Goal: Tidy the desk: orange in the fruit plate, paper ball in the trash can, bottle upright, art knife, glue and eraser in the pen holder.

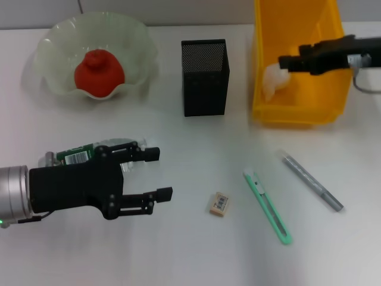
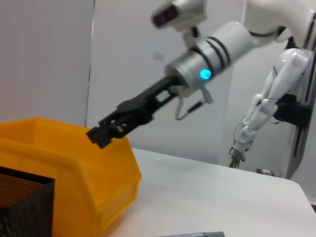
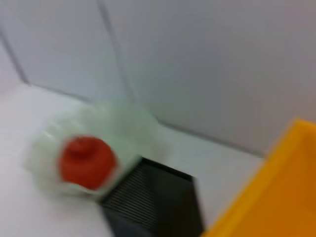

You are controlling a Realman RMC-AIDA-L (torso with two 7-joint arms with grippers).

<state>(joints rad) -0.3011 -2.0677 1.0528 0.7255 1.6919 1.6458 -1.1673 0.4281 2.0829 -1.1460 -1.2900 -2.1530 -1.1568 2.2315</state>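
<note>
Right hand (image 1: 284, 62) hangs over the big yellow plastic trash can (image 1: 297, 107), fingers empty, open or closed cannot be told, lumpy white paper ball (image 1: 274, 80) inside below. Left hand (image 1: 162, 174) is open above the clear green-label bottle (image 1: 80, 154).

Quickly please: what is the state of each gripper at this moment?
Left gripper: open, holding nothing, its fingers beside the lying bottle.
Right gripper: over the trash can, by the paper ball; open or closed cannot be told.

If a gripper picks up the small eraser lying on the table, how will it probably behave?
The eraser looks like a small solid block, so it is probably stiff and light. It lies flat, so it should not roll when pushed, only slide on the smooth table. Being low and short, it may be hard to pinch and could slip from the fingers.
</note>
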